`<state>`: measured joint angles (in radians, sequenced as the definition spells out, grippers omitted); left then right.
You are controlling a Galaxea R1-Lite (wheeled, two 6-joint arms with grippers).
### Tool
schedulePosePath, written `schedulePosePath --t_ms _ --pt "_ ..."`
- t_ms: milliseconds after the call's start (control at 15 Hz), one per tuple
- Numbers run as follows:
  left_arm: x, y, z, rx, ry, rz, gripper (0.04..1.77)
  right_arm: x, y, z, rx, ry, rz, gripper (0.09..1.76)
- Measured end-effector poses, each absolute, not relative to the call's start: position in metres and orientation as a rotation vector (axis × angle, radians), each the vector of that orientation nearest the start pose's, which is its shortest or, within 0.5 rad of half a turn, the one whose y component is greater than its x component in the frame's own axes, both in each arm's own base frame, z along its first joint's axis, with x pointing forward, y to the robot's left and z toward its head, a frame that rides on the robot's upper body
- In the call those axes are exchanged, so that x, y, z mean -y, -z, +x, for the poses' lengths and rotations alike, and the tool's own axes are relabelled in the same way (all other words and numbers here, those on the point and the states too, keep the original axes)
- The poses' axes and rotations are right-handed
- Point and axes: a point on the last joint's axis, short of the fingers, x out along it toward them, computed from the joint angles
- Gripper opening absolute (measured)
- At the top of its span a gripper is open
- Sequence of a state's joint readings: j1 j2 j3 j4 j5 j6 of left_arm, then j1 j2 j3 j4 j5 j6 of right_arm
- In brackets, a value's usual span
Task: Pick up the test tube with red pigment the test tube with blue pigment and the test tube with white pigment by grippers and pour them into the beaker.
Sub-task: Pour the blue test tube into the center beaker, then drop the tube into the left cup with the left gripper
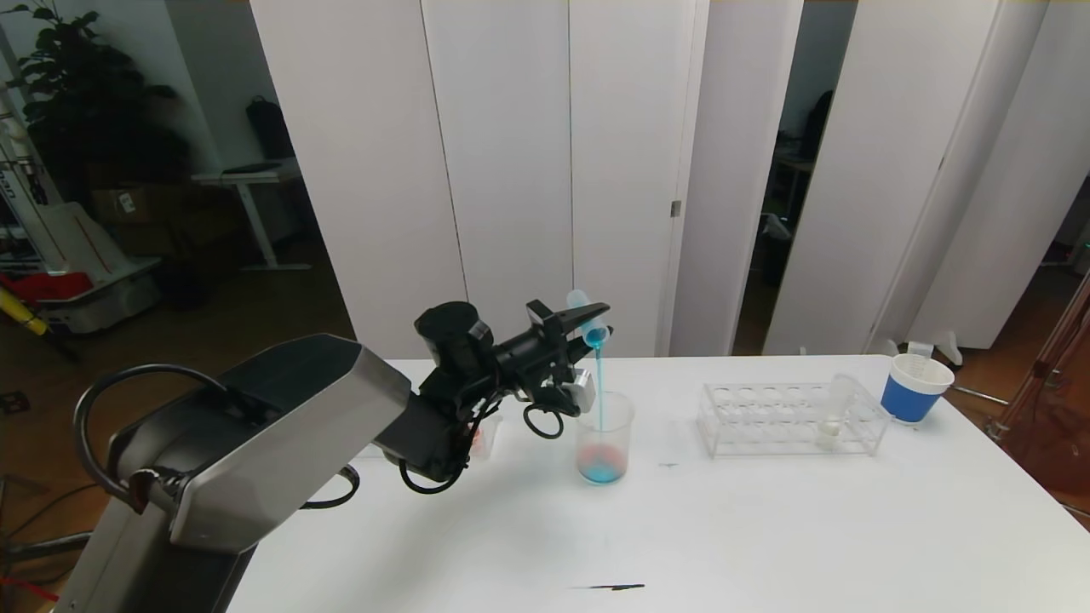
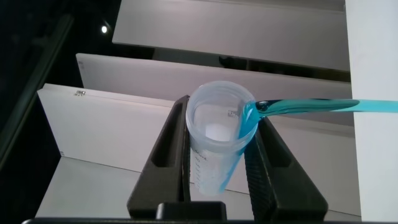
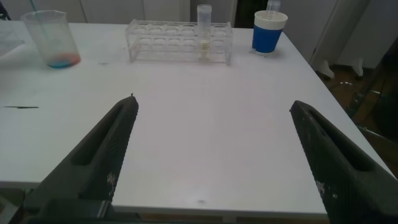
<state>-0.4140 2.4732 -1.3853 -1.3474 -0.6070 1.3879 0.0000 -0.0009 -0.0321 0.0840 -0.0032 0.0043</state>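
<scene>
The left gripper (image 1: pixel 588 319) squeezes the tipped blue tube (image 1: pixel 586 317), blue paint falling into the beaker (image 1: pixel 605 438) below it; the right gripper (image 3: pixel 211 155) is wide open.

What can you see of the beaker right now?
The beaker is clear, cylindrical, with a lipped rim, standing upright on the white table left of the rack. At its bottom lies a shallow pool, red with blue mixing in. A thin blue stream falls into it from the blue tube, tipped above it in the left end effector. Only the stream and the table touch it.
</scene>
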Motion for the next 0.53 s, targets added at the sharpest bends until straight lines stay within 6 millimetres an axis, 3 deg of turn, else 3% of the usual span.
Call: schedulePosePath --t_ms 533 --pt "0.2032 -0.097 0.4333 0.974 0.613 1.297 0.58 0.0001 -0.0758 -0.0255 -0.051 0.003 0.004 1.75"
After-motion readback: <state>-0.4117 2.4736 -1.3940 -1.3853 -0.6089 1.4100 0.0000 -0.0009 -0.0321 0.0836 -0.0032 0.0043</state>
